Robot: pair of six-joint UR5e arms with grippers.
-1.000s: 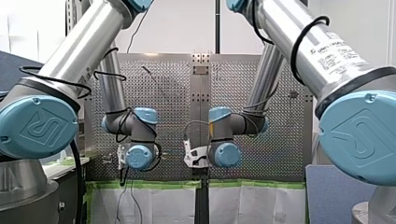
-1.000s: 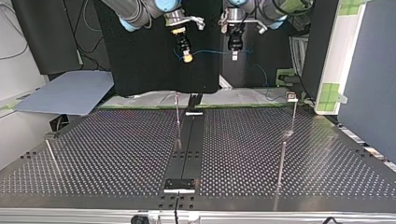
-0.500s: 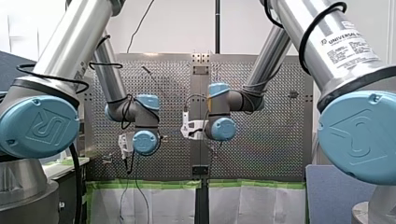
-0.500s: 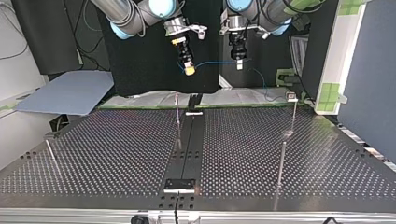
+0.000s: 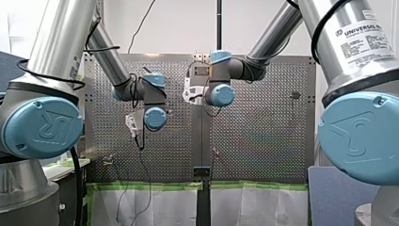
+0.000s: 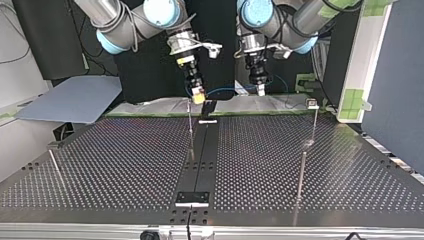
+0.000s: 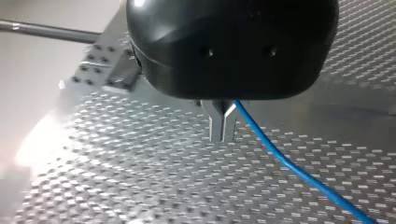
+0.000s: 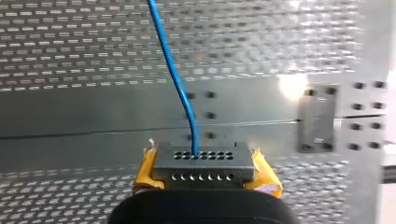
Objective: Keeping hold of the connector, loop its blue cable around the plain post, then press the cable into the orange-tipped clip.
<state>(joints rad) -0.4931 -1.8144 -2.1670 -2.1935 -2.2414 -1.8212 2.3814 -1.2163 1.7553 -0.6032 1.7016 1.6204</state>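
Observation:
In the right wrist view, the yellow pads of my right gripper (image 8: 205,184) are shut on a grey connector (image 8: 203,161) with rows of holes. A blue cable (image 8: 175,74) leaves its face. In the top view that gripper (image 6: 198,96) hangs at the left, just above the table's far edge, and the blue cable (image 6: 226,91) sags across to my left gripper (image 6: 260,90). In the left wrist view my left gripper's metal fingertips (image 7: 222,128) are pressed together, and the cable (image 7: 289,163) runs out from between them. A thin post (image 6: 190,127) stands just below my right gripper.
More thin posts rise from the perforated table (image 6: 125,165): one with a small head (image 6: 312,104) at the far right, one nearer (image 6: 301,172), and a leaning rod (image 6: 55,167) at the left. A black rail (image 6: 202,155) runs down the middle. A rod (image 7: 46,31) shows beyond my left gripper.
Both arms have come down towards the table's far edge in the top view, carrying the cable between them. In the front view their wrists have risen up the board.

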